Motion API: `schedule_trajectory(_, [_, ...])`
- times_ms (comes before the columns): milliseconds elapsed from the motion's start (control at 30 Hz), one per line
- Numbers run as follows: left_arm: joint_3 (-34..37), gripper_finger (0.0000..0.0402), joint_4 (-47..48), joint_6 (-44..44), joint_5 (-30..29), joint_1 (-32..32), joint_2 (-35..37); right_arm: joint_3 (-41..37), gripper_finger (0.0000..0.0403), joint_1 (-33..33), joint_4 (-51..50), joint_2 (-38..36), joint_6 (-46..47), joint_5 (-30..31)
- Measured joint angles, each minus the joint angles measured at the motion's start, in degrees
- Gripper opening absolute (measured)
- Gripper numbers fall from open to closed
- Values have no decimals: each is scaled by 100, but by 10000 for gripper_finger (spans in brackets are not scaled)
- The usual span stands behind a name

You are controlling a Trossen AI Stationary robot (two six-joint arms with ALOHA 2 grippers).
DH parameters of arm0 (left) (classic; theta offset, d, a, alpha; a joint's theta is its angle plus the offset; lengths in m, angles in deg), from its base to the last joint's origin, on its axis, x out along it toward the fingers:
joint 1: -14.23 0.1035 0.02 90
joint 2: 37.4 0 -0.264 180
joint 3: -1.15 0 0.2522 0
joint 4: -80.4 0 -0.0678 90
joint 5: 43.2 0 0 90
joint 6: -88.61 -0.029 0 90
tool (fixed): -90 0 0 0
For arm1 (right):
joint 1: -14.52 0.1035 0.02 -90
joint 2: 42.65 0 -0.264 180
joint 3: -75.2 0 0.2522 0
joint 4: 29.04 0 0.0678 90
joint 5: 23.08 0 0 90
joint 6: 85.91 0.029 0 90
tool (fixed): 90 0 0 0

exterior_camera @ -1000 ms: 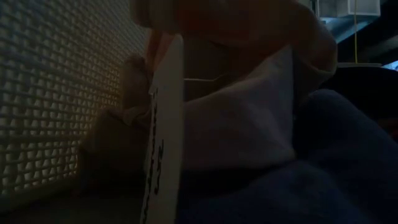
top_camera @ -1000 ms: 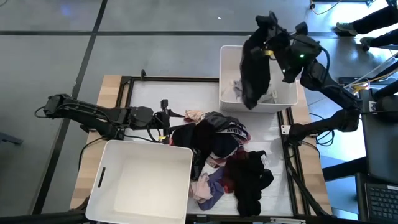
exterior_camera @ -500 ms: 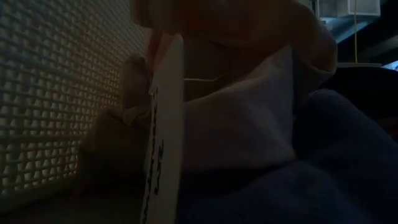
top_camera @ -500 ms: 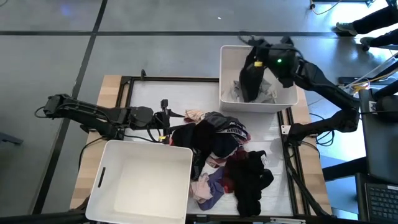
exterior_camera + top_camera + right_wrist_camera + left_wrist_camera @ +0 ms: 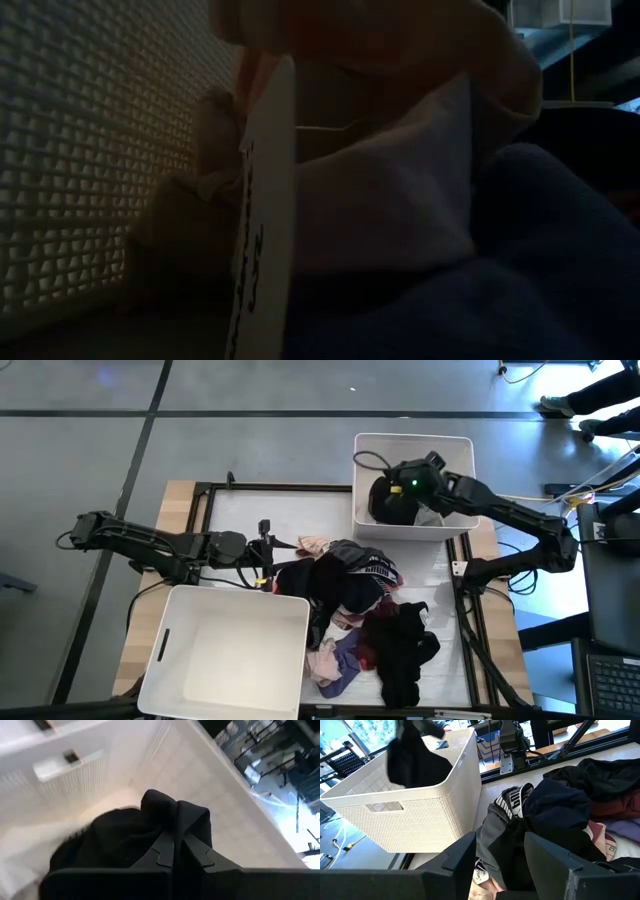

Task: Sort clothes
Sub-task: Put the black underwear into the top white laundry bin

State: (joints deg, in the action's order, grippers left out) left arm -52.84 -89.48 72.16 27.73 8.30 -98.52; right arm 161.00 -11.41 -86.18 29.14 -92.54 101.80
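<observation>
- In the far bin, at about one o'clock from the table's middle, the right gripper is down inside with a black garment bunched under it.
- The right wrist view shows its fingers pressed together with a fold of that black garment pinched between them, pale fabric just beside it on the bin floor.
- So the step in hand is the drop-off: one dark piece is being delivered, and the grip has not yet let go.
- Next move, by my reckoning: part the fingers, let the cloth fall clear, then lift straight up so nothing drags out over the rim.
- Watch for the fabric snagging on a fingertip as the arm rises.
- The left gripper waits well above the table at nine o'clock, its fingers apart and holding nothing, pointed at the pile.
- The pile of clothes lies from the middle toward five o'clock: black, grey, maroon, pink and purple pieces tangled together.
- The near bin at seven o'clock shows nothing inside from above.
- Plenty left to sort; most of the heap is untouched.
- After the release, the next pick calls for a single piece off the heap's top, not a clump.
</observation>
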Motion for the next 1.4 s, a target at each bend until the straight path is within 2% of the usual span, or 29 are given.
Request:
schedule_trajectory(167, [0, 159, 8, 0, 0, -1, 1, -371, 15, -14, 132, 59, 242, 119])
schedule_trajectory(267, [0, 159, 25, 172, 1, -2, 0, -377, 35, -78, 152, 112, 366, 87])
schedule_trajectory(600, [0, 159, 7, 281, 0, -2, 0, -285, 219, -68, -24, 43, 326, -148])
schedule_trajectory(767, [0, 159, 7, 267, 0, 0, 0, 463, 271, 240, -793, 35, 443, -102])
schedule_trajectory(867, [0, 159, 9, 264, 1, 0, 0, 921, 281, 517, -1227, 22, 880, -371])
schedule_trajectory(967, [0, 159, 9, 262, 0, 0, 0, 1200, 281, 890, -1611, 22, 1361, -982])
schedule_trajectory(1200, [0, 159, 24, 260, 0, 0, 2, 1269, 276, 2252, -2307, 66, 2914, -2299])
schedule_trajectory(1267, [0, 159, 24, 260, 2, 0, 1, 1269, 276, 2720, -2458, 119, 3361, -2452])
schedule_trajectory(1400, [0, 159, 24, 260, 0, -2, 0, 1267, 276, 3653, -2615, 230, 4151, -2391])
